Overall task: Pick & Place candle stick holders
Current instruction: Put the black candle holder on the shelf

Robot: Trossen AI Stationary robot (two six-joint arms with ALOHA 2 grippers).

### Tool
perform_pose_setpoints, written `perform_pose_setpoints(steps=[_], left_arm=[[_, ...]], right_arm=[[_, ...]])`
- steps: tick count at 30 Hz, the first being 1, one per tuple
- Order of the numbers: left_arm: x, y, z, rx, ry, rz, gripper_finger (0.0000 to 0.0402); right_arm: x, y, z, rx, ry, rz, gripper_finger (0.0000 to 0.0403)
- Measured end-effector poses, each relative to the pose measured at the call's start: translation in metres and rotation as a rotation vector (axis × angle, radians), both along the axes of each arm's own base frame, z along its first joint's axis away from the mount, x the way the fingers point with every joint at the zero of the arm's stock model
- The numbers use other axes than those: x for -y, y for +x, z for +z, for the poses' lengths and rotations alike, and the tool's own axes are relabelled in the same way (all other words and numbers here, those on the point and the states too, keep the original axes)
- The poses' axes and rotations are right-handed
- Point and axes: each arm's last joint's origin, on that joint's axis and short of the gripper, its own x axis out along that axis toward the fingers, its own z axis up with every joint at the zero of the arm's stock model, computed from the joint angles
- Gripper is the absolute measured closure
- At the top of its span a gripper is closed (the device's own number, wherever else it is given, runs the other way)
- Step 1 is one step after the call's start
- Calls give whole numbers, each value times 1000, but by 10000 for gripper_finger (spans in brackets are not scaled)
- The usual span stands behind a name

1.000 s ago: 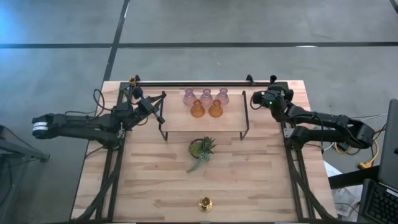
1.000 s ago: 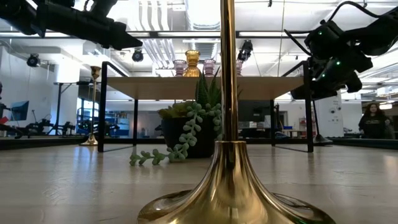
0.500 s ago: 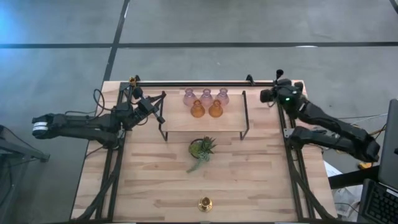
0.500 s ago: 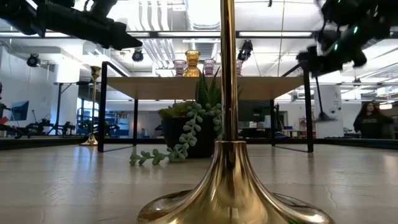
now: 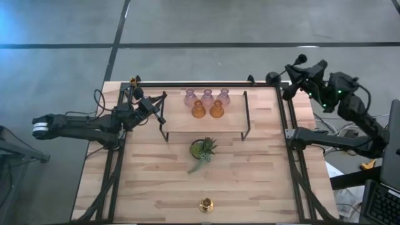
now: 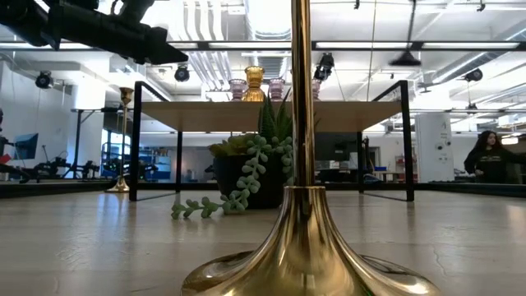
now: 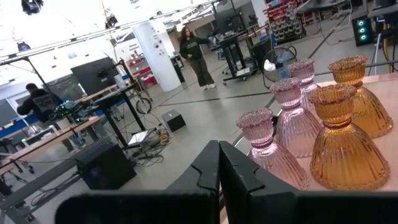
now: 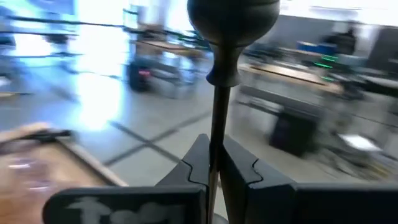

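Observation:
A black slim-stemmed candle stick holder [image 5: 286, 70] hangs high over the table's far right corner, with my right gripper [image 5: 291, 75] shut on it; its cup [image 8: 231, 18] stands above the fingers. Three pink holders [image 5: 207, 95] and two amber ones [image 5: 207, 110] stand on the raised shelf [image 5: 187, 124]. One brass holder [image 5: 205, 204] stands at the near edge, another [image 5: 132, 80] at the far left corner. My left gripper [image 5: 161, 116] hovers shut and empty beside the shelf's left end, the pink and amber holders [image 7: 292, 118] just ahead of it. My right gripper pinches the black holder's thin stem [image 8: 216, 118] between its two fingers, below the cup. The fingers lie level, coming from the table's right side, across the stem. The holder stands upright and is lifted clear, its round base [image 6: 408, 59] hanging well above the table.
A small green potted plant [image 5: 203, 149] sits in front of the shelf. A black rail [image 5: 194, 82] runs along the far edge, and frame bars run down both sides of the table. A person [image 6: 491, 156] stands in the room beyond.
My right gripper has risen steeply and gone toward the far right corner, tipping level, with the black holder. The holder has left the table and now hangs upright, high up. My left gripper has kept still.

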Motion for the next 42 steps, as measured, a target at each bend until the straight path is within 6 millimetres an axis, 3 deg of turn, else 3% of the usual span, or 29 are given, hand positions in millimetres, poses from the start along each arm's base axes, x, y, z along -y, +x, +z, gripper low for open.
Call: perform_pose_setpoints(steps=[10,16,22,31,35,42], left_arm=[[0,0,0,10,-11,-2,394],[0,0,0,15,-16,-3,394],[0,0,0,60,-65,-11,394],[0,0,-1,134,-157,-25,394],[0,1,-4,148,-223,-36,394],[1,2,-7,110,-226,-80,394]], right_arm=[[-22,38,39,-112,58,348,394],[-46,44,55,-167,89,334,394],[-78,67,42,-201,160,445,394],[-113,126,8,-248,232,529,394],[-122,146,-2,-230,251,575,394],[-131,168,-3,-142,229,670,394]])
